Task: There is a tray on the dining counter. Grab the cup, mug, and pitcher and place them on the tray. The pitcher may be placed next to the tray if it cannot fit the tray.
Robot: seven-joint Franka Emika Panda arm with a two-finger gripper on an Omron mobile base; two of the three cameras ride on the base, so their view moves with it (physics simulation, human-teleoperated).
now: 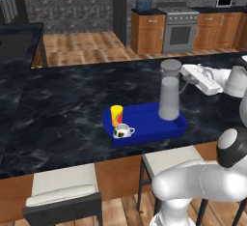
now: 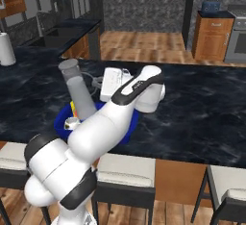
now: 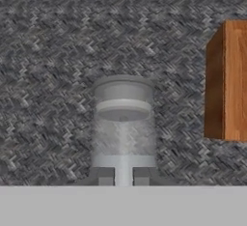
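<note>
Two vessels now sit on the flat bright blue tray (image 1: 144,132): the yellow tumbler cup (image 1: 116,115) and the squat white mug (image 1: 122,131); above it I still hold the tall pale grey translucent pitcher (image 1: 169,91), whose thin handle my fingers (image 3: 103,176) are pinched nearly shut on. I should lower it until its base rests flat inside the rim, then open gently and back straight off. From the right, my own arm covers most of the tray, and the handle itself is hard to make out.

Grey pitcher (image 1: 170,92) held upright above blue tray (image 1: 144,129); yellow cup (image 1: 116,114), white mug (image 1: 122,131) at opposite end
</note>
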